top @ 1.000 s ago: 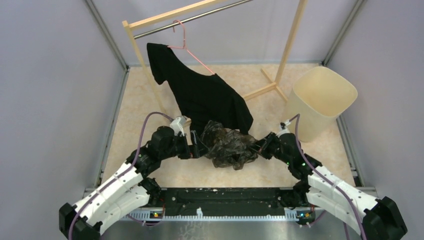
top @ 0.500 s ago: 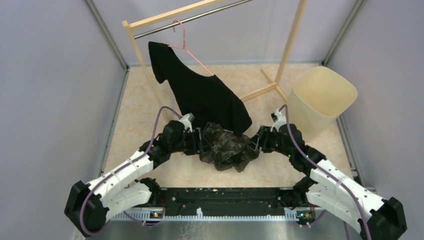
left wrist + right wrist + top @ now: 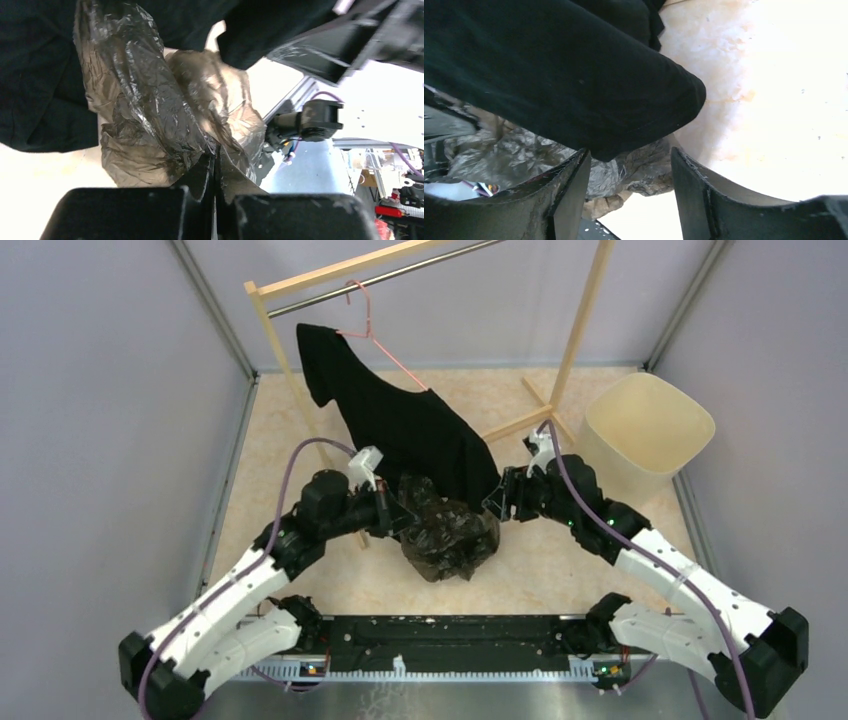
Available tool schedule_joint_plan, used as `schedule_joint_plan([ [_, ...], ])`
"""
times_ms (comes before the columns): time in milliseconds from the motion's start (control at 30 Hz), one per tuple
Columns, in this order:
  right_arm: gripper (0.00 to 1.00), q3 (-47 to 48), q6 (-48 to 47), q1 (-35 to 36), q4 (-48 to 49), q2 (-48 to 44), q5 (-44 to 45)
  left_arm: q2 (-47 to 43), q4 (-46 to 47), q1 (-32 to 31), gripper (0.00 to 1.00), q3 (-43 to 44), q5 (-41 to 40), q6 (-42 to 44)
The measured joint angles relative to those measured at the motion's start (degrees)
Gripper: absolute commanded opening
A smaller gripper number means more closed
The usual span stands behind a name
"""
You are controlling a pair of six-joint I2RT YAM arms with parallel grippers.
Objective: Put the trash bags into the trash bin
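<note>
Left fingers pinched on bag film, right fingers apart and empty.
My left gripper (image 3: 215,167) is clamped tight on a fold of the trash bags (image 3: 150,115); my right gripper (image 3: 628,170) stands partly open, nothing between its fingers, just beside the bundle by the black T-shirt (image 3: 410,435) hem. Bags bunched between both grippers, middle of the table (image 3: 290,440); trash bin (image 3: 650,430) upright at far right, apart from them.

Trash bags (image 3: 445,540) — thin, glossy, crinkled plastic film; T-shirt (image 3: 410,435) matt black cloth; trash bin (image 3: 650,430) smooth plastic; clothes rack (image 3: 583,315) — bare wood.
</note>
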Motion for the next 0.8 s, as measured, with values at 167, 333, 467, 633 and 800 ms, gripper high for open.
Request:
schedule_joint_plan([
  [167, 0.88, 1.27, 8.59, 1.55, -0.94, -0.33, -1.29, -13.84, 3.67, 0.02, 0.00, -2.71, 0.33, -0.22],
  [333, 0.94, -1.53, 26.36, 1.55, -4.15, -3.82, -0.20, -21.09, 12.17, 0.07, 0.00, -13.55, 3.08, -3.06],
  [467, 0.95, -7.98, 41.07, 1.64, -2.43, -4.68, -1.70, -21.16, 13.90, 0.07, 0.00, -19.93, 5.35, -4.79],
  [633, 0.99, -17.29, 55.63, 5.09, 3.34, -2.01, -3.41, -23.43, 14.05, 0.07, 0.00, -21.18, 6.99, -5.40],
  [800, 0.99, -17.94, 62.75, 9.46, 10.23, 1.33, -2.47, -26.32, 13.70, 0.07, 0.00, -21.18, 8.09, -5.53],
])
